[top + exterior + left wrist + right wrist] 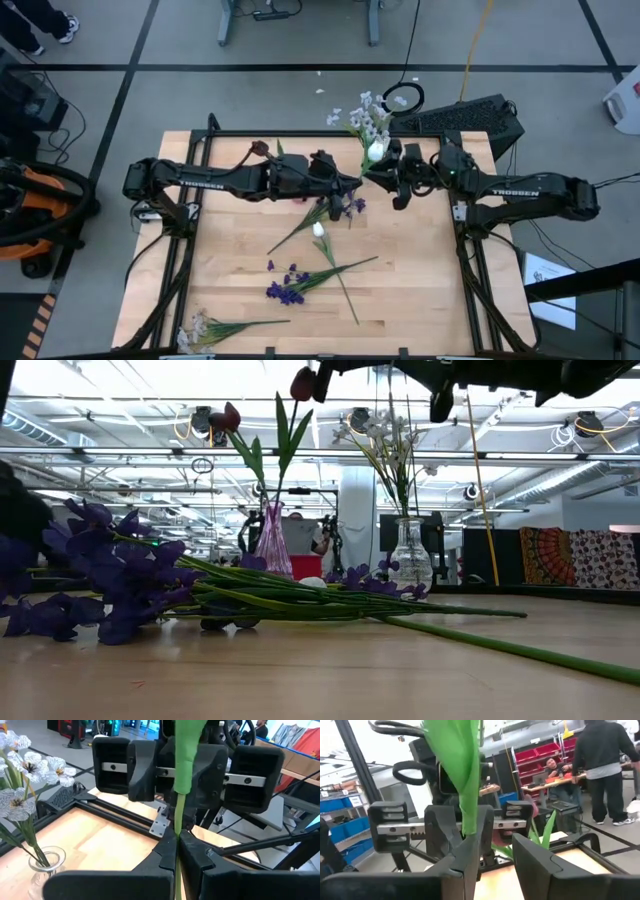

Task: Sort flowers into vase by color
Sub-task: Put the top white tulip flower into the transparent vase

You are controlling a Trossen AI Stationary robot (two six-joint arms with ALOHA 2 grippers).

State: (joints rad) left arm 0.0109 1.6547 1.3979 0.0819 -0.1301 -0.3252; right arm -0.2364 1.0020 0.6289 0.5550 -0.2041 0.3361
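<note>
My left gripper hovers over the table's far middle, shut on a white tulip. My right gripper faces it at close range, open. Its fingers stand on either side of the tulip's green leaf; whether they touch it I cannot tell. Beside them, a clear vase holds white blossoms. A pink vase at the far edge holds dark red tulips. On the table lie purple clusters, another white tulip and a white spray. My left gripper pinches the tulip's thin green stem between its two fingertips, below the leaf. The flower is lifted clear of the table. Its stem runs on past the fingertips toward my right gripper, and the white head points toward the far edge.
The table's black frame rails run along the far and side edges. A black mesh-faced box lies beyond the far right corner. Loose stems cross the table's middle. People are in the room behind. Bare wood shows near right.
</note>
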